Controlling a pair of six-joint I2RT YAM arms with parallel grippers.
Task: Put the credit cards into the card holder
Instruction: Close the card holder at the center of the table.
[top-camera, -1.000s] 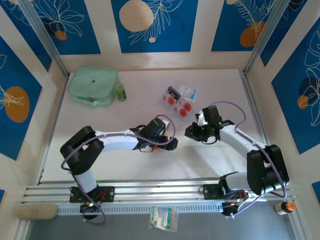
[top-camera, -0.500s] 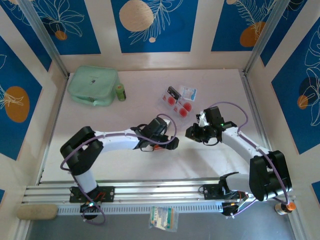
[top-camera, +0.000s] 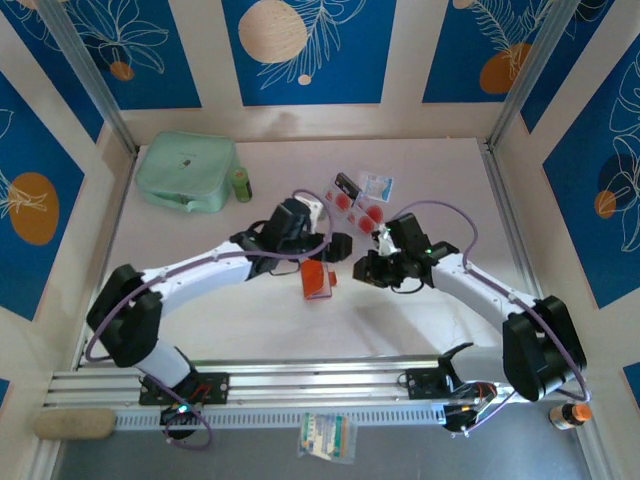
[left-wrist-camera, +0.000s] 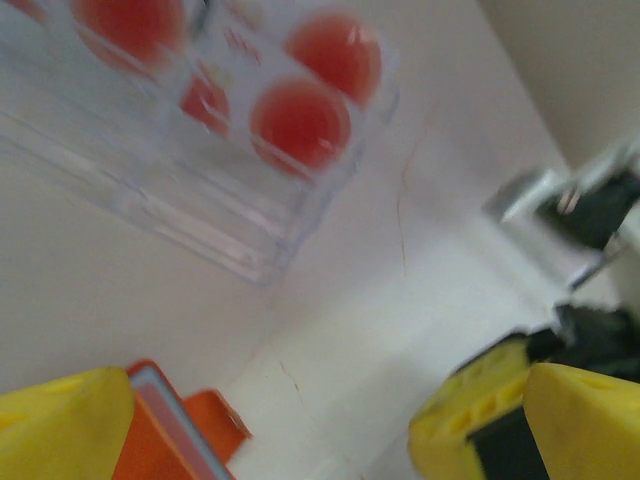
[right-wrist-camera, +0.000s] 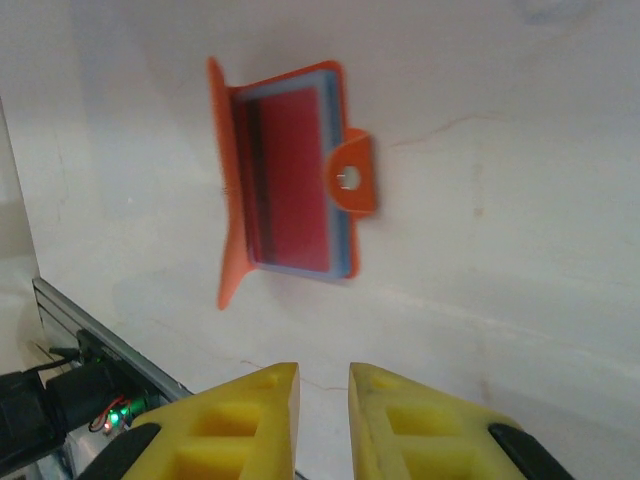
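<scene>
card holder (right-wrist-camera: 285, 175): bright orange, red and blue-grey inside
credit cards (top-camera: 358, 205): pale, red round marks
pouch (top-camera: 186, 171): mint green
fingers (right-wrist-camera: 250, 420): yellow
surface (top-camera: 200, 260): white

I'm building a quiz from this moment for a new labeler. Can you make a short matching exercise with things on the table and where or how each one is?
Things:
1. card holder
2. green pouch
3. credit cards
4. right gripper

States:
A. far left corner of the table
B. lying open between the two arms
C. fingers nearly together, nothing between them
D. spread out beyond both grippers

Pairs: 1-B, 2-A, 3-D, 4-C
</scene>
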